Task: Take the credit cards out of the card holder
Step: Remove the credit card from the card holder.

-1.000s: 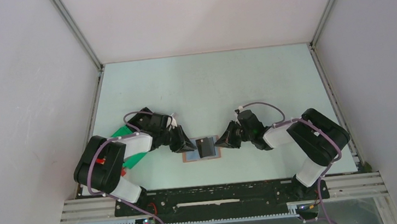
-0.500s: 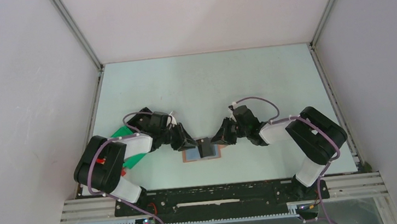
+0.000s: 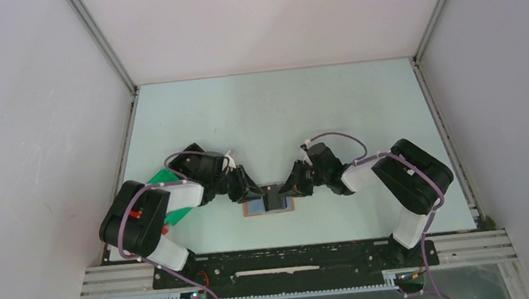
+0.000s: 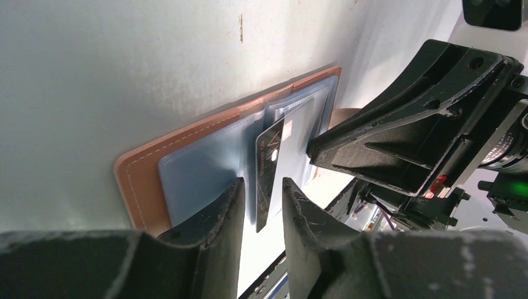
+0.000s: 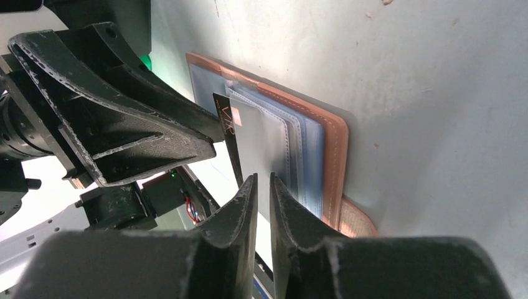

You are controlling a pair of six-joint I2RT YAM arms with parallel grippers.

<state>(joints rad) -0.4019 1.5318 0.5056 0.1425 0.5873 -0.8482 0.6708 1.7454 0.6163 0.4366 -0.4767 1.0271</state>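
Note:
The tan card holder (image 3: 251,211) lies open on the table between my grippers; it also shows in the left wrist view (image 4: 140,171) and the right wrist view (image 5: 336,143). A black credit card (image 4: 269,163) stands up from its blue-grey panels, edge-on between the fingers of my left gripper (image 4: 263,182), which is slightly open with a gap beside the card. My right gripper (image 5: 263,177) is slightly open at the edge of a raised pale blue-grey panel (image 5: 261,140), with the black card (image 5: 225,121) just behind it. In the top view the left gripper (image 3: 255,193) and right gripper (image 3: 287,189) meet over the holder.
A green bin (image 3: 173,215) lies partly under my left arm. White enclosure walls (image 3: 41,142) rise on both sides and at the back. The table's near edge (image 3: 293,248) is just in front of the holder.
My right gripper has edged left over the holder and opened slightly at the raised pale panel. My left gripper has edged right around the black card.

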